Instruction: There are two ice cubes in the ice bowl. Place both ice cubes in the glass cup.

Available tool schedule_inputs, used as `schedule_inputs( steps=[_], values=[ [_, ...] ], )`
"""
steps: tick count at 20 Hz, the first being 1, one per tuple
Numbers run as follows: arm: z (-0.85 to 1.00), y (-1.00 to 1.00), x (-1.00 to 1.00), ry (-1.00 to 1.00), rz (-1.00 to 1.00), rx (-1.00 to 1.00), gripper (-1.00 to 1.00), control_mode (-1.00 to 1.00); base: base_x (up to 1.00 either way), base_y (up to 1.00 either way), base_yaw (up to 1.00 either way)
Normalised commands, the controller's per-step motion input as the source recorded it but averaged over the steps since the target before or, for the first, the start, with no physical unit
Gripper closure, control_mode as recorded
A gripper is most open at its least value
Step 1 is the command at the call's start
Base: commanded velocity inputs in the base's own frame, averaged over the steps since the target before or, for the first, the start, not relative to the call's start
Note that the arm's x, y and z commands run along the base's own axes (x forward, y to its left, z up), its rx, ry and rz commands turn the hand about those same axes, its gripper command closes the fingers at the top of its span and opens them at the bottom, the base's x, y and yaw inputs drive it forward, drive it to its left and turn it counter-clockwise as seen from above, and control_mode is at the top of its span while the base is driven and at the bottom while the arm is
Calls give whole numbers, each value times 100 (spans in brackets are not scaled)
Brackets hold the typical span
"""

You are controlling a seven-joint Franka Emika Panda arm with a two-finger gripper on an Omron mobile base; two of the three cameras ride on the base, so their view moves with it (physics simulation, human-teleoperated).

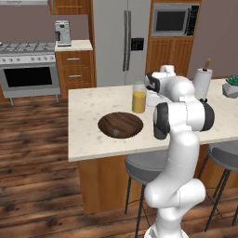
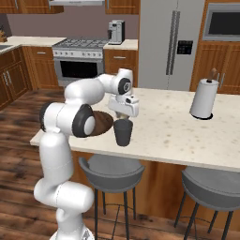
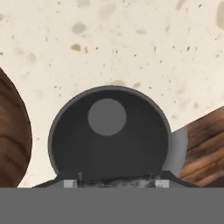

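Kitchen island counter (image 2: 178,126) | gripper (image 2: 123,114) poised directly above glass cup (image 2: 123,132), apparently for dropping ice | jaw gap and contents unclear | wooden ice bowl (image 1: 120,125) at cup's 9 o'clock, one ice cube (image 1: 115,133) inside

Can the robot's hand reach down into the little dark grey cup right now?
Probably yes. The gripper hangs right above the short dark grey smoky glass cup, and the hand view looks straight into its open mouth. Nothing sits between them on the pale speckled counter; the wide dark brown wooden bowl is off to the side.
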Motion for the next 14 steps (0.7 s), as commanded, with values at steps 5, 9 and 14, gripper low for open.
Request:
schedule_inputs(
  steps=[5, 9, 14],
  values=[
    [-8, -2, 4, -1, 0, 3, 100, -100, 0, 0, 0],
    [-13, 0, 3, 0, 0, 0, 100, -100, 0, 0, 0],
    [-22, 0, 0, 0, 0, 0, 100, -100, 0, 0, 0]
  ],
)
